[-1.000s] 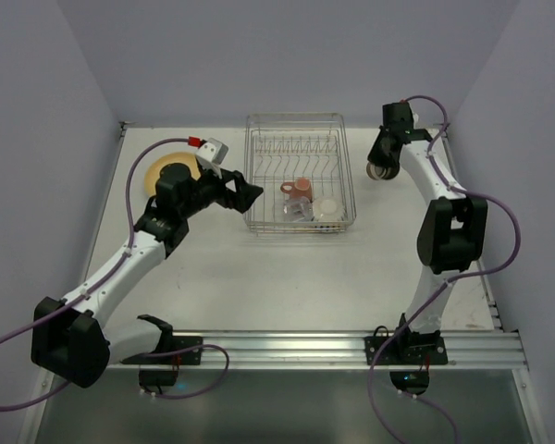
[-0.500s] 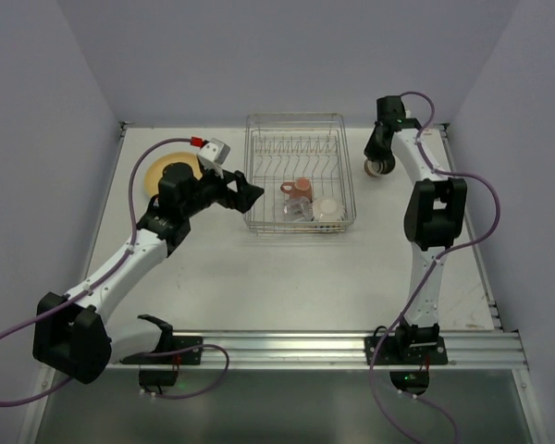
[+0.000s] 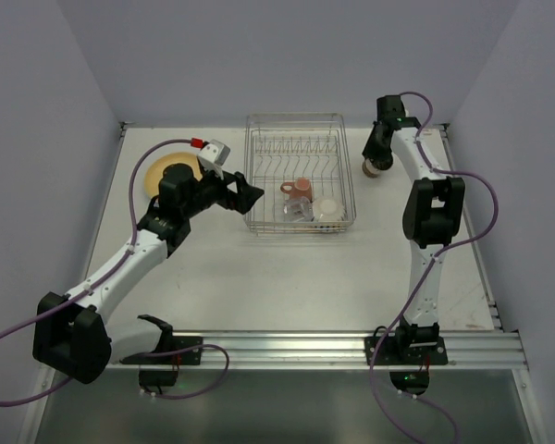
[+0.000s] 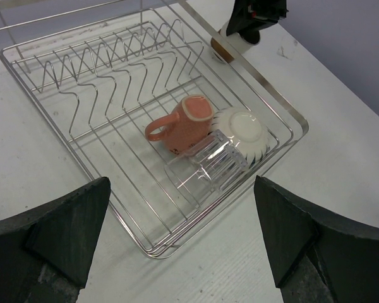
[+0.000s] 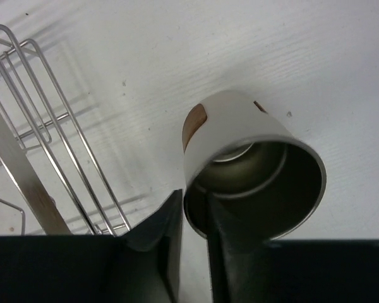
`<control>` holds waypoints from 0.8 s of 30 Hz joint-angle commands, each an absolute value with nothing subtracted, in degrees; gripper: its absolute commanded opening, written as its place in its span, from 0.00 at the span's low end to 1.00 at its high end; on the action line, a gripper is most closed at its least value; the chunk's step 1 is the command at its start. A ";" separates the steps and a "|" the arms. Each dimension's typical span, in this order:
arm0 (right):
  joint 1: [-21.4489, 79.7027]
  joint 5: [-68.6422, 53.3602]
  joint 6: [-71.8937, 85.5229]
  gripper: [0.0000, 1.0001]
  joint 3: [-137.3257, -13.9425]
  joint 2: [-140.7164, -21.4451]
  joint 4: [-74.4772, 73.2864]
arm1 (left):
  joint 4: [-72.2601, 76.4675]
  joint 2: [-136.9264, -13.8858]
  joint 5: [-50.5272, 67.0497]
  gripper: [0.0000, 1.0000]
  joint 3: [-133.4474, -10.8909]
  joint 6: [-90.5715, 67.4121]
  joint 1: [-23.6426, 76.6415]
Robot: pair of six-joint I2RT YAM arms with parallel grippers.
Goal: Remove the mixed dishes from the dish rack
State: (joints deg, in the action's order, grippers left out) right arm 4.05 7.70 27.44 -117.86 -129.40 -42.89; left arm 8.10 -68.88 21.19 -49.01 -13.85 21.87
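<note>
Dish rack (image 4: 265, 82), silver wire, holds pink mug (image 4: 184, 123), white cup (image 4: 243, 129), clear glass (image 4: 211, 167); left gripper (image 3: 252, 192) gapes wide, right gripper (image 5: 192, 199) straddles rim of brown cup (image 5: 234, 120), grip unclear

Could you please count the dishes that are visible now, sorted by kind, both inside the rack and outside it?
Plates: 1 (yellow-orange plate)
Handled mugs: 1 (pink mug)
Cups: 2 (white cup, brown cup)
Glasses: 1 (clear glass)
Total: 5
</note>
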 commanded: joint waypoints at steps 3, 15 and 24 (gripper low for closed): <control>3.78 4.22 25.22 0.51 -120.06 -129.11 -42.72 | 10.81 -68.29 21.09 1.00 -48.87 -13.10 21.53; 3.87 2.37 25.75 0.55 -114.00 -121.03 -37.97 | 11.25 -68.82 21.71 1.00 -48.78 -13.36 21.53; 4.30 -0.96 26.10 0.63 -101.81 -105.92 -32.62 | 11.43 -69.35 21.97 1.00 -48.96 -13.36 21.62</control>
